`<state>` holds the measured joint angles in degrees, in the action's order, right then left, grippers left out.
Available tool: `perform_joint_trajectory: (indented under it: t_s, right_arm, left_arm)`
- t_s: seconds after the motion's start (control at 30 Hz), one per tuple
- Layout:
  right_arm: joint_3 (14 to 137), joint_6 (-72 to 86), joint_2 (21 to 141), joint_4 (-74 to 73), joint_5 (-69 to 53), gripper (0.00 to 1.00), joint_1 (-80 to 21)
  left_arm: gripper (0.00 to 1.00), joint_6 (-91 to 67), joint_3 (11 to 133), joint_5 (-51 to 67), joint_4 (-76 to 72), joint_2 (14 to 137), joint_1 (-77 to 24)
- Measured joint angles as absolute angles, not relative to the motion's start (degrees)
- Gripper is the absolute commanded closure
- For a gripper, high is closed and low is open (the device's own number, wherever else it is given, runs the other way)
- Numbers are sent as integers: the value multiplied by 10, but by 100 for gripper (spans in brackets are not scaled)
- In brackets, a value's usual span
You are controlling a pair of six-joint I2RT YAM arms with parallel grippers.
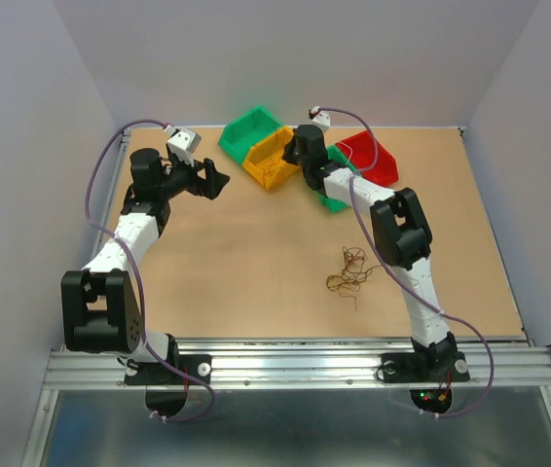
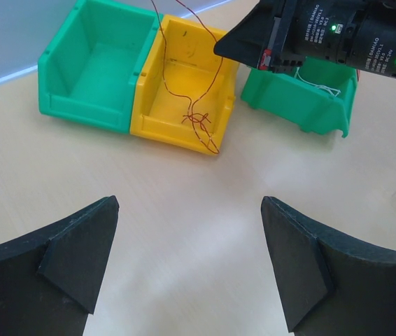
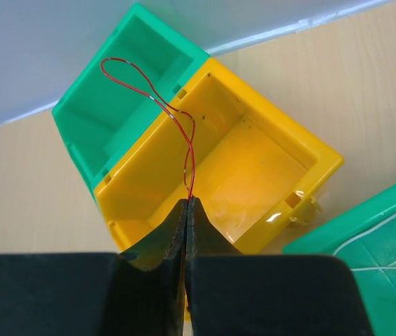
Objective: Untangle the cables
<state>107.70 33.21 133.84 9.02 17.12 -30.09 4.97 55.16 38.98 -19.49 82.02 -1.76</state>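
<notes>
While the right claw (image 3: 187, 204) is clenched on a red wire (image 3: 186, 136) hanging roughly upright over the yellow bin (image 3: 310, 150), its knotted end seemingly inside, the left claw (image 2: 189, 210) hovers released nearby. A tangle (image 1: 348, 272) lies on the bench (image 1: 256, 253), nearer the right arm (image 1: 402, 233). One green bin (image 2: 289, 105) holds a white wire (image 2: 320, 87); the other green bin (image 2: 79, 112) looks empty.

The yellow bin (image 3: 254, 171) is smooth moulded plastic, glossy enough to catch glints on its floor. The green bin (image 3: 107, 119) touching it and the second green bin (image 2: 292, 105) just beside its other side have the same shiny plastic look. Under the yellow bin, the table (image 1: 256, 253) is a matt, pale wood-like board. The red wire (image 3: 192, 143) above the yellow bin looks smooth and faintly shiny. The right gripper (image 3: 187, 205) and left gripper (image 2: 189, 204) are dull black plastic, faintly grainy.
</notes>
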Motion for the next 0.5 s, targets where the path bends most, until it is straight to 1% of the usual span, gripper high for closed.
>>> perform_joint_trajectory:
  t_s: [0.23, 0.37, 0.5]
  right_arm:
    - [1077, 335, 1338, 92, 228, 99, -301]
    - [1018, 339, 1327, 164, 265, 99, -301]
    - [985, 338, 1327, 194, 283, 99, -301]
  left_arm:
    - [6, 51, 552, 390, -195, 820, -18]
    - [6, 51, 552, 390, -195, 820, -18]
    - [6, 51, 552, 390, -195, 820, -18]
